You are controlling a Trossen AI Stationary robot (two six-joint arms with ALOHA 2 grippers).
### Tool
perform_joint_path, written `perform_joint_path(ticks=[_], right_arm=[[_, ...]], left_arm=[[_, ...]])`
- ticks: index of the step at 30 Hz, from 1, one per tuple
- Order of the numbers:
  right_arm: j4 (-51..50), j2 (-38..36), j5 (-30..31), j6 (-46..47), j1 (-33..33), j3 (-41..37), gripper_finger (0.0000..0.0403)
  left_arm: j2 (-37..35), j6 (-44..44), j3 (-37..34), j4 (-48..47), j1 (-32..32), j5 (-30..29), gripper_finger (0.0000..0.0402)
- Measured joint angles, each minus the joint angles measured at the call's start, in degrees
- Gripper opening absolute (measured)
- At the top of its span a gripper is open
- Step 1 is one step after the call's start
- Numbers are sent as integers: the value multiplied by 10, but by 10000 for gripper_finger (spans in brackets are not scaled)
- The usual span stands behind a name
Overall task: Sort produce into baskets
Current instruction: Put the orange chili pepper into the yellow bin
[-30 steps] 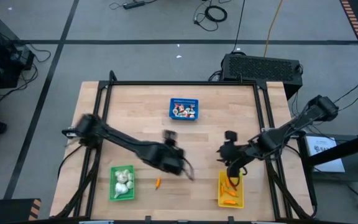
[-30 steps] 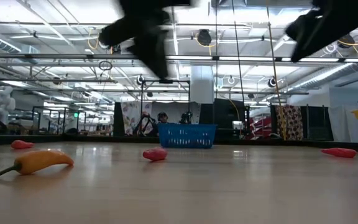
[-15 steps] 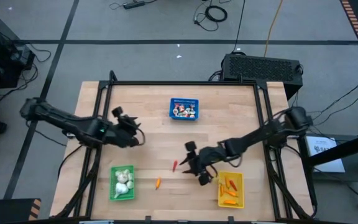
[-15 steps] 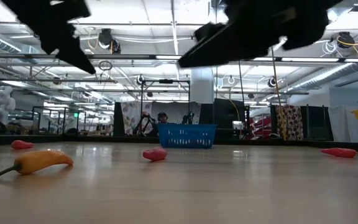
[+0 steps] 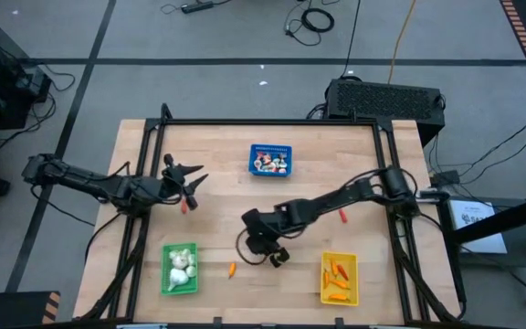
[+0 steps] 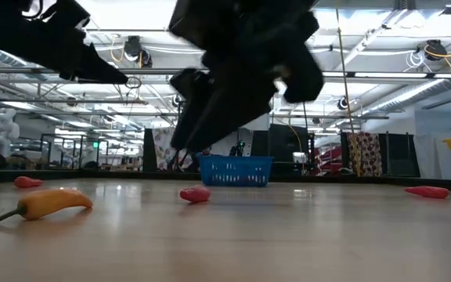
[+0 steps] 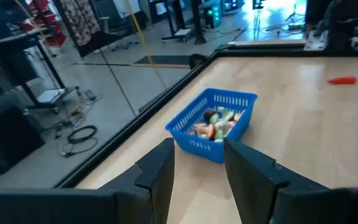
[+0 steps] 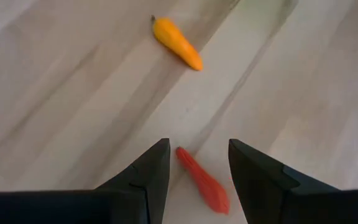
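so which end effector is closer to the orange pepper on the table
Right. The right end effector hangs just beside the orange pepper; the left end effector is farther off, toward the blue basket.

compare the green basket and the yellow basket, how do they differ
The green basket sits at the table's near edge on the left arm's side; the yellow basket sits at the near edge on the right arm's side. The green basket holds white bulbs; the yellow basket holds orange and red sticks. Both are small, rectangular and similar in size.
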Motion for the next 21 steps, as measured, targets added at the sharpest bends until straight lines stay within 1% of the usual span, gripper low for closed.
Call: perform_joint_path(ticks=[3, 7, 10, 17, 21], right_arm=[[-17, 29, -22, -12, -11, 27, 155], [-29, 47, -24, -39, -17, 39, 155], [-35, 55, -24, -64, -16, 39, 155], [-54, 55, -19, -80, -23, 39, 154], [-45, 63, -19, -81, -30, 40, 142]], left_arm=[[-4, -1, 0, -3, 9, 32, 145], [-2, 0, 0, -6, 12, 63, 145], [-1, -1, 0, -8, 12, 66, 145], [-1, -15, 0, -34, 12, 72, 145], [-1, -16, 0, -41, 12, 72, 145]])
